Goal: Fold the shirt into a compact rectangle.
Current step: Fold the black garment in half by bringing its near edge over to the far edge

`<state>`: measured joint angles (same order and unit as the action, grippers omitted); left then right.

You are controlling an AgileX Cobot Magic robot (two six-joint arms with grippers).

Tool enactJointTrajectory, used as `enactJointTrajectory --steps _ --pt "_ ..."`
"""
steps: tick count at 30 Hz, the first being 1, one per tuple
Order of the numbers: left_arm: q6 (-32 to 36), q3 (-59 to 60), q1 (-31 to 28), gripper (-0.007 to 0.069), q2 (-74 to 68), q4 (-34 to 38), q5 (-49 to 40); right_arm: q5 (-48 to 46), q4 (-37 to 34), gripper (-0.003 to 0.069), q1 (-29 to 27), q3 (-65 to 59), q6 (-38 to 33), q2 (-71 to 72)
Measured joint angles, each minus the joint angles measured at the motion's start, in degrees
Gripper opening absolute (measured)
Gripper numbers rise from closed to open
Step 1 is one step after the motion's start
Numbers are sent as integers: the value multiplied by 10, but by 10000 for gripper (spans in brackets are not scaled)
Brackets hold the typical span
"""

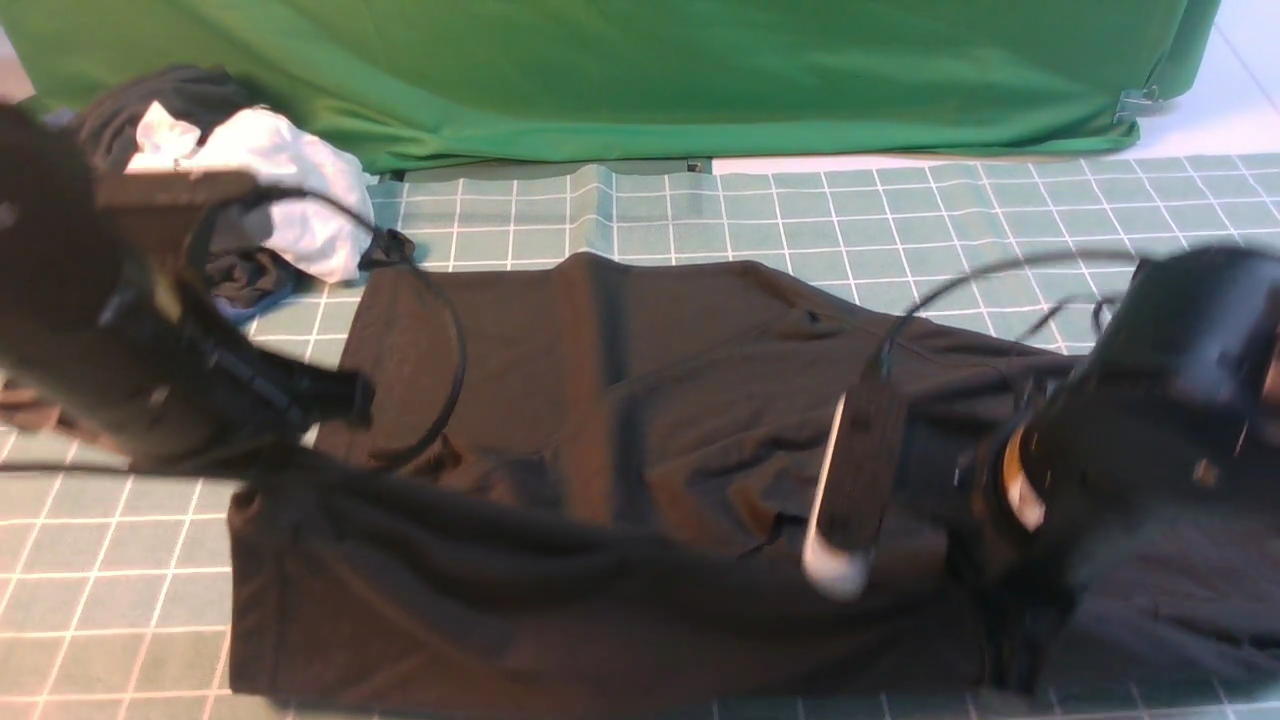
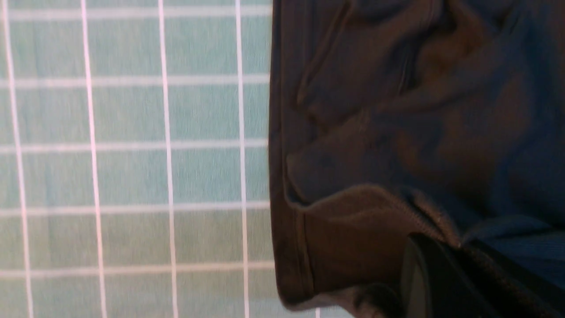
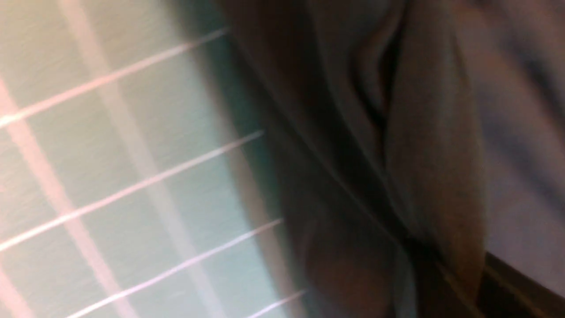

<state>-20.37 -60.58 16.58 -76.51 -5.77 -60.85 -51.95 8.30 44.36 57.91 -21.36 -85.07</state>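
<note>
Shirt: one large black cotton T-shirt, spread across frame centre on a green gridded mat.
Left pincer: one, frame left, clenched on the shirt's lifted edge.
Right pincer: one, lower right, down at the cloth; too blurred to tell its grip.
Others: two crumpled garments, one white and one dark, upper left.

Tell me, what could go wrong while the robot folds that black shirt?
The left gripper pinches just the edge of the shirt, so the cloth might slip out. The shirt is bunched and wrinkly in the middle, so the fold may come out crooked. A loose cable loops over the cloth and might catch it.
</note>
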Motion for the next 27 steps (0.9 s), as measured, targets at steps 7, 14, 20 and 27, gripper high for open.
enactJointTrajectory --steps 7,14,20,27 --pt "1 -90 -35 11 -89 -11 14 25 -3 51 -91 79 -56 -26" --pt "35 -171 -109 11 -173 33 41 51 -9 51 -125 162 -83 -109" --pt "42 -246 -124 11 -256 40 57 60 -10 51 -143 243 -91 -182" --pt "34 -359 -140 11 -365 39 58 64 -12 51 -167 343 -107 -286"
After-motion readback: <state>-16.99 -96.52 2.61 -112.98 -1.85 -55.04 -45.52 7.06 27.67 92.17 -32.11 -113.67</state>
